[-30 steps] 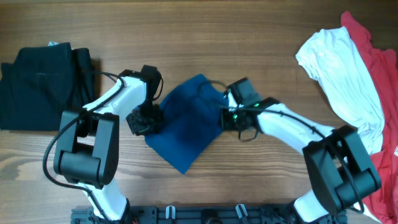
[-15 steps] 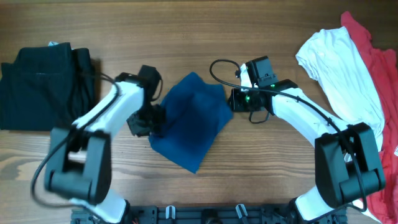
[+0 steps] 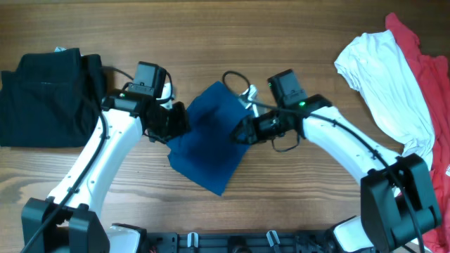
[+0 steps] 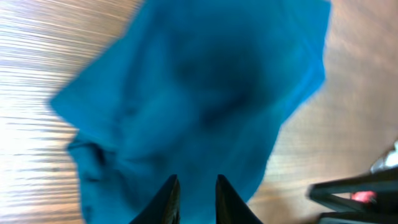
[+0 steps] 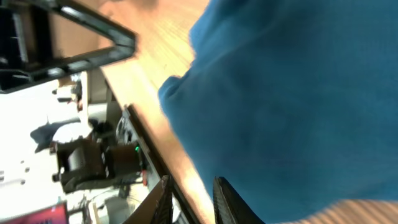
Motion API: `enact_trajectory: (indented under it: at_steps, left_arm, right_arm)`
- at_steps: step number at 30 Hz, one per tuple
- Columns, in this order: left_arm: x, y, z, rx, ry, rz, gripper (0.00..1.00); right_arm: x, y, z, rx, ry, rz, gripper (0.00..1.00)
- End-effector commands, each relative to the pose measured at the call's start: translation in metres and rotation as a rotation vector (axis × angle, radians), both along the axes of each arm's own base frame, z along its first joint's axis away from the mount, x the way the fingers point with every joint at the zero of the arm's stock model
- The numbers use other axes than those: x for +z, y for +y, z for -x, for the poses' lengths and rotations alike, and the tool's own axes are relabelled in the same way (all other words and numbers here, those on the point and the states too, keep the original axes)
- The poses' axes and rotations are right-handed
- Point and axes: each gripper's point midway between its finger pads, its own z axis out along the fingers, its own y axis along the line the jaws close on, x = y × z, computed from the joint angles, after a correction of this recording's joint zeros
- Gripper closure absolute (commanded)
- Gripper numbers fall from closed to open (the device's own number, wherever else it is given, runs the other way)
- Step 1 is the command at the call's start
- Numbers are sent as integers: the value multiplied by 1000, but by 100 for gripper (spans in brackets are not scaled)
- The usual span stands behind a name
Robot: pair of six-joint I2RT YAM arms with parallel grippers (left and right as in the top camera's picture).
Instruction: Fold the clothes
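Left pincer (image 3: 177,125) and right pincer (image 3: 242,133) flanked the blue shirt (image 3: 209,144); black garment (image 3: 42,98) lay left, white garment (image 3: 387,84) and red garment (image 3: 432,84) right.

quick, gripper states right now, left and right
left gripper: jaws slightly apart over the blue shirt; grip cannot be told
right gripper: jaws slightly apart over the blue shirt; grip cannot be told

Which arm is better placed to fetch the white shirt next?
Right, probably: the right hand is at the blue shirt, toward the white shirt; the left hand is across it, nearer the black pile.
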Motion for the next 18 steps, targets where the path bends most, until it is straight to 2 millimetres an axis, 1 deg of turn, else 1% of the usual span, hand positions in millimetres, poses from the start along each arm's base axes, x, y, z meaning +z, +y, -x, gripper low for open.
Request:
enact_trajectory:
  at_steps: [1,5,9,11,14,16,18]
  left_arm:
    - [-16,-19,30,-157,53,92,81]
    - [-37,-14,50,-184,101,80,81]
    - [-53,-11,59,-186,119,76,80]
    - [-61,-9,60,-184,111,63,80]
    - [-82,8,57,-108,103,-41,79]
    - [-95,20,55,-55,92,-106,72]
    - [-103,22,55,-30,81,-112,71]
  right_arm:
    - [-1,15,21,43,34,-33,78]
    - [-17,19,26,5,46,47,78]
    - [-26,23,29,8,40,89,78]
    - [-30,25,31,16,40,99,78]
    - [-44,28,36,19,72,131,78]
    - [-57,30,41,22,109,159,78]
    - [-68,32,43,19,142,176,78]
